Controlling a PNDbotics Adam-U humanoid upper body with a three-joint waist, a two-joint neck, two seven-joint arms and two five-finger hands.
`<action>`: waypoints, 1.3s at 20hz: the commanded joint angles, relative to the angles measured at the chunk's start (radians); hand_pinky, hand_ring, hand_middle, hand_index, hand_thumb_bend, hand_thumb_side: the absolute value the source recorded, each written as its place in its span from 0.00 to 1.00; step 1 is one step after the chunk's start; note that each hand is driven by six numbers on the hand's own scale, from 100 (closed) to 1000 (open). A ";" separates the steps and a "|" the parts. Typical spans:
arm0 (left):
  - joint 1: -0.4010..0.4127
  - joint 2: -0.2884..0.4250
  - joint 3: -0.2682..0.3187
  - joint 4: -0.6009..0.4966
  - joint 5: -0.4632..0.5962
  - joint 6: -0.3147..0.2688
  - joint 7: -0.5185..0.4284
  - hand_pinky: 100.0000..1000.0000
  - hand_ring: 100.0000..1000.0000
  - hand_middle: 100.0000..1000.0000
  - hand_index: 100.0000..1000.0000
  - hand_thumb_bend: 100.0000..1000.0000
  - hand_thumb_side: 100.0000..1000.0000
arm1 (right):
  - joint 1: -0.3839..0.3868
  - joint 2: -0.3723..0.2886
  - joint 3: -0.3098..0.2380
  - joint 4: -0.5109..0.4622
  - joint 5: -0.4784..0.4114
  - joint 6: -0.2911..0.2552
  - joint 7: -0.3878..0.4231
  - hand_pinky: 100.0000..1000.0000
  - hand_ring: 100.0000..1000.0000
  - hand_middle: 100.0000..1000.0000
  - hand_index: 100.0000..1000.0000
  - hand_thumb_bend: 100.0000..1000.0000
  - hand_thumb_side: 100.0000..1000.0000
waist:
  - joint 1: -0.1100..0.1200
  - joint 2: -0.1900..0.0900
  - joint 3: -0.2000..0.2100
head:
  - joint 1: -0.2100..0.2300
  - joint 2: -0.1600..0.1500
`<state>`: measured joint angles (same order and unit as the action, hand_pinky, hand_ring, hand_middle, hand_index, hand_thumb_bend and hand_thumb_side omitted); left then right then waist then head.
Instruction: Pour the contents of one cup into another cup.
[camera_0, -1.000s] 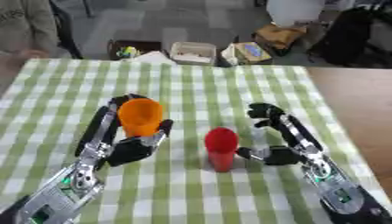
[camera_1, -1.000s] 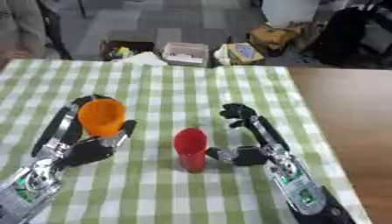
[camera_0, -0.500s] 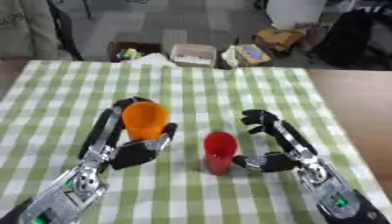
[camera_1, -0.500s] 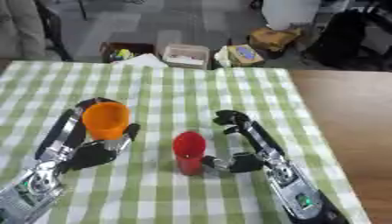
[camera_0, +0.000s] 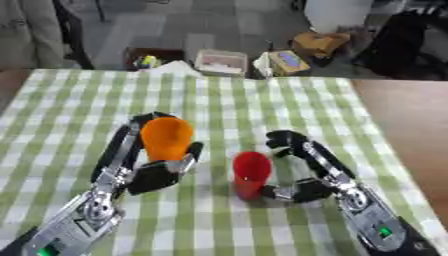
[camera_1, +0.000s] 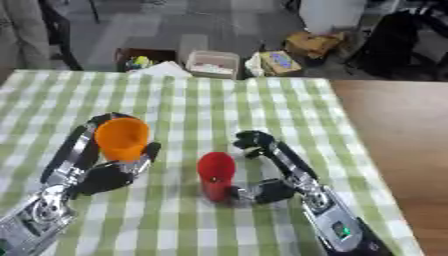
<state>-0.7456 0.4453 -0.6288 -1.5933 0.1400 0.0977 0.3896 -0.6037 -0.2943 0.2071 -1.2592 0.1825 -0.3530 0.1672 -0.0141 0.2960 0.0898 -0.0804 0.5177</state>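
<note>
An orange cup (camera_0: 167, 138) is held upright in my left hand (camera_0: 140, 165), whose fingers and thumb curl round it left of the table's middle. A red cup (camera_0: 251, 174) stands upright on the green-and-white checked tablecloth (camera_0: 219, 105). My right hand (camera_0: 308, 170) is just right of the red cup. Its fingers arch over toward the rim and its thumb reaches the cup's base. I cannot tell whether the fingers touch the cup. What is inside either cup does not show.
The brown bare tabletop (camera_0: 411, 125) lies right of the cloth. Beyond the far edge, on the floor, are a clear container (camera_0: 220, 62), a black crate (camera_0: 149, 56) and a brown bag (camera_0: 320, 44). A person's sleeve (camera_0: 35, 30) shows at the far left.
My right hand has moved left, closer to the red cup, with the thumb now at its base. The left hand with the orange cup has stayed still. The camera view has barely shifted.
</note>
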 joint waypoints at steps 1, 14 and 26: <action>-0.021 -0.001 0.003 -0.012 0.007 -0.001 -0.003 0.36 0.63 0.30 0.47 0.05 0.07 | -0.026 0.001 0.006 -0.003 -0.004 -0.005 0.012 0.70 0.79 0.84 0.75 0.67 0.16 | 0.004 -0.024 0.003 | -0.001 -0.011; -0.035 -0.015 -0.004 -0.020 0.015 0.001 -0.006 0.36 0.64 0.30 0.47 0.04 0.07 | -0.063 0.032 0.030 0.021 0.002 -0.018 0.039 0.69 0.78 0.83 0.74 0.66 0.16 | 0.008 -0.019 0.019 | -0.009 -0.013; -0.038 -0.022 -0.006 -0.022 0.016 0.003 -0.007 0.36 0.64 0.30 0.47 0.03 0.07 | -0.072 0.059 0.048 0.045 -0.007 -0.026 0.056 0.64 0.75 0.79 0.72 0.67 0.14 | 0.015 -0.016 0.026 | -0.013 -0.015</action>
<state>-0.7633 0.4196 -0.6382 -1.5942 0.1539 0.1009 0.3842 -0.6588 -0.2338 0.2542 -1.2072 0.1819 -0.3778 0.2199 -0.0019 0.2968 0.1146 -0.0906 0.5159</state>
